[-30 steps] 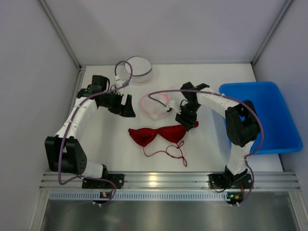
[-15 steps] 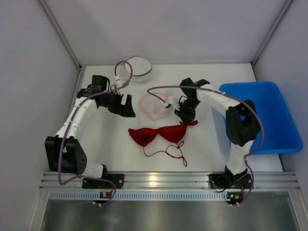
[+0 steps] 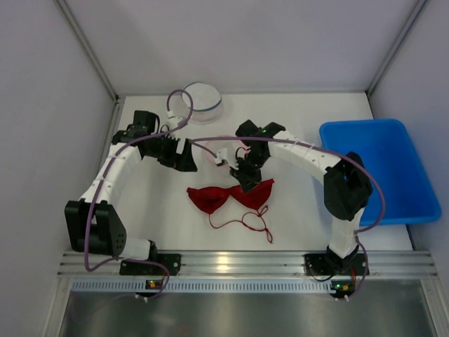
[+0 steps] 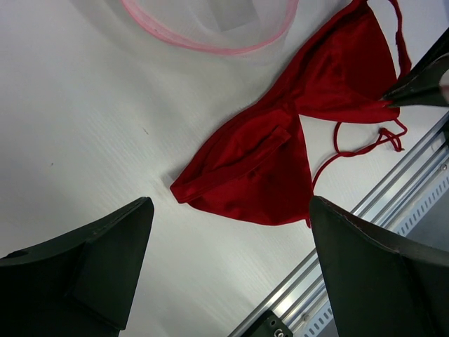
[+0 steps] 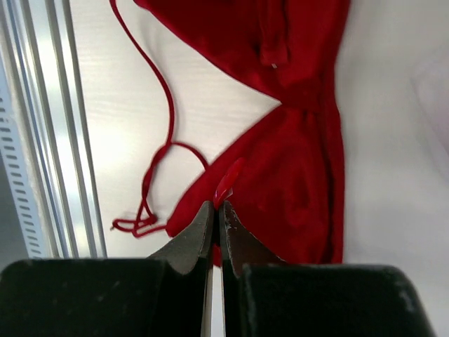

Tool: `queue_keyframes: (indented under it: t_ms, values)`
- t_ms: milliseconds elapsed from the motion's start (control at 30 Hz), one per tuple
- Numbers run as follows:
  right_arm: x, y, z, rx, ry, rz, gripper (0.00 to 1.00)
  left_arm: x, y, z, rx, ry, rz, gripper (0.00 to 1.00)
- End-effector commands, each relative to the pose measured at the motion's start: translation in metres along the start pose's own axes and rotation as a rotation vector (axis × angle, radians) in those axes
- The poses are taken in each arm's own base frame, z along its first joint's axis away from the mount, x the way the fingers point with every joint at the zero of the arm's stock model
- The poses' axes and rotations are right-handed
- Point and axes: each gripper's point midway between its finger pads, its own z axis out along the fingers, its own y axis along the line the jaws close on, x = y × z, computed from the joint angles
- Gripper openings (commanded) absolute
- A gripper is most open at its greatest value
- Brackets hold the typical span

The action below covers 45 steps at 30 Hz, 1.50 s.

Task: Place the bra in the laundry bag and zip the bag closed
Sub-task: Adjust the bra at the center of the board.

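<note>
The red bra (image 3: 228, 196) lies flat on the white table with its thin straps trailing toward the near edge; it also shows in the left wrist view (image 4: 280, 140) and the right wrist view (image 5: 302, 161). My right gripper (image 3: 248, 180) (image 5: 216, 207) is over its right cup, shut on a small red fold of its edge. The laundry bag (image 3: 217, 150), white mesh with a pink rim (image 4: 210, 38), sits just behind the bra, partly hidden by my right arm. My left gripper (image 3: 186, 156) (image 4: 231, 267) hovers open, left of the bag, holding nothing.
A blue plastic bin (image 3: 414, 184) stands at the right side of the table. A round white mesh container (image 3: 201, 100) sits at the back. The aluminium rail (image 3: 231, 263) runs along the near edge.
My right gripper has shut on the bra's edge and moved left across the bra. The left arm has barely moved.
</note>
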Motion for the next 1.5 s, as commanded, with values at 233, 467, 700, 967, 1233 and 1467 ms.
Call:
queue_keyframes:
  t_ms: [233, 467, 700, 967, 1233, 1467]
  values:
    - [-0.012, 0.009, 0.049, -0.085, -0.041, 0.059, 0.08, 0.000, -0.014, -0.016, 0.005, -0.078, 0.144, 0.98]
    - [-0.006, 0.011, 0.059, -0.108, -0.023, 0.086, 0.39, 0.001, -0.017, -0.026, -0.017, -0.104, 0.204, 0.98]
    - [-0.035, 0.016, 0.031, -0.077, -0.114, 0.067, 0.60, -0.008, -0.050, -0.067, -0.035, -0.277, 0.295, 0.98]
    - [-0.076, 0.005, -0.061, 0.030, -0.375, 0.069, 0.87, 0.013, -0.069, -0.065, 0.053, -0.270, 0.347, 0.91]
    - [-0.013, -0.023, -0.140, 0.164, -0.543, 0.298, 0.86, 0.053, -0.109, -0.001, 0.171, 0.006, 0.606, 0.62]
    - [0.058, -0.020, -0.162, 0.262, -0.616, 0.508, 0.84, 0.110, -0.174, 0.056, 0.302, 0.276, 1.079, 0.54]
